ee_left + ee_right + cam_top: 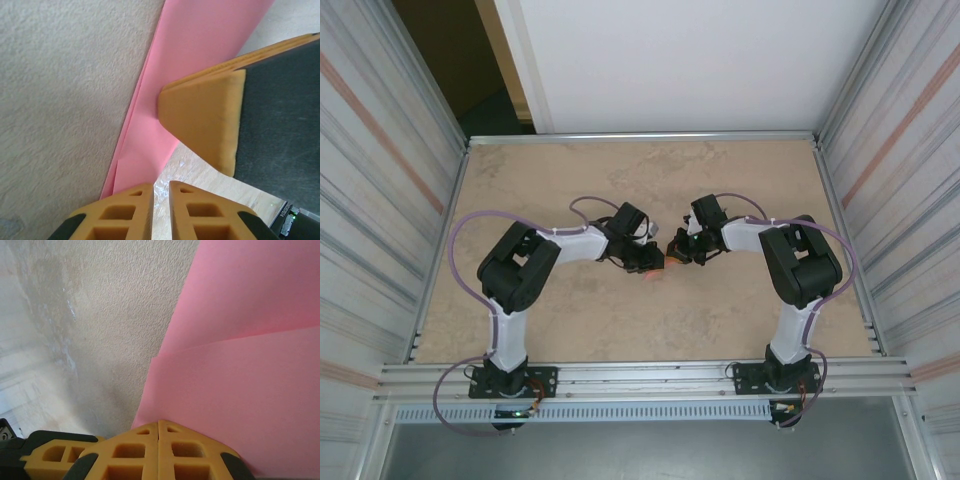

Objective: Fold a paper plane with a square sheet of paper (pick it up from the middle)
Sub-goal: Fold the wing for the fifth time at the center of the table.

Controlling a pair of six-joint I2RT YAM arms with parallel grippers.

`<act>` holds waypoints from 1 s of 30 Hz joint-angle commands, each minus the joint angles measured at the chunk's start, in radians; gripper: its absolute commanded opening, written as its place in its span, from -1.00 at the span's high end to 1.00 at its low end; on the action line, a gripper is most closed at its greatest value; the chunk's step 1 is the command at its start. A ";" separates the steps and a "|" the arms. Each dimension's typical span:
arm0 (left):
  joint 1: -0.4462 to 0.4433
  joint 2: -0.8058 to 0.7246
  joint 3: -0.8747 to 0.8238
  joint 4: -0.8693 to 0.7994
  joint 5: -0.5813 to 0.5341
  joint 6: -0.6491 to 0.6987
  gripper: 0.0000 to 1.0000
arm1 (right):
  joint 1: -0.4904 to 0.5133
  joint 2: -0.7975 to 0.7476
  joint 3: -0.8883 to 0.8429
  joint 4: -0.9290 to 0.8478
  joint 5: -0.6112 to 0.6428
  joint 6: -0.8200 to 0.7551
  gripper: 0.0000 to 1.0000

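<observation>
The pink sheet of paper (190,50) lies flat on the table, folded into overlapping layers, with a flap edge across it (240,380). From above only a sliver of it (658,272) shows under the two grippers, so I cannot tell whether its outline is a paper plane. My right gripper (159,421) is shut, its tip resting on the paper's near edge. The left wrist view has the right gripper's fingers (200,120) pressing on the strip. My left gripper (161,184) has a narrow gap with bare table showing through it. Its left fingertip (135,192) overlaps the paper's corner.
Both arms meet at the table's middle, left gripper (648,262) and right gripper (672,250) almost touching. Metal rails (640,136) edge the beige tabletop (620,180), with corrugated walls on both sides. Free surface lies all round the grippers.
</observation>
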 commanded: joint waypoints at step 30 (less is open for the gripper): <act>0.016 -0.125 -0.107 -0.014 -0.037 -0.008 0.70 | -0.008 0.093 -0.032 -0.127 0.144 0.017 0.88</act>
